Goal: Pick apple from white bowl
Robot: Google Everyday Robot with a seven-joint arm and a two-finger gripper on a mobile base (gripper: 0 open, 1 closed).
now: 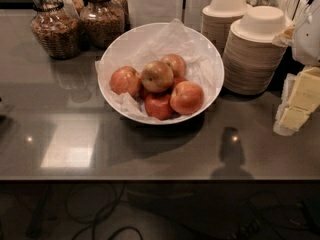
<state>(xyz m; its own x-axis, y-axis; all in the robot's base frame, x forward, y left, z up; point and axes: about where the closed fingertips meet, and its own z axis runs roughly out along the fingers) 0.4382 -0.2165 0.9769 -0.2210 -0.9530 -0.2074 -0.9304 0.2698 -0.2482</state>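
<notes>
Apples are piled in the white bowl, and the gripper, whose opening cannot be told, is seen at the right.

Two glass jars and stacked beige bowls stand on the dark counter.

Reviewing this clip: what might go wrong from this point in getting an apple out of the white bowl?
1. The apples are heaped and touching, so lifting one may roll the others.
2. Crumpled paper lines the white bowl and may catch or lift with the grasp.
3. The hand sits at the right edge, beyond the stacked beige bowls; reaching across may knock them.
</notes>
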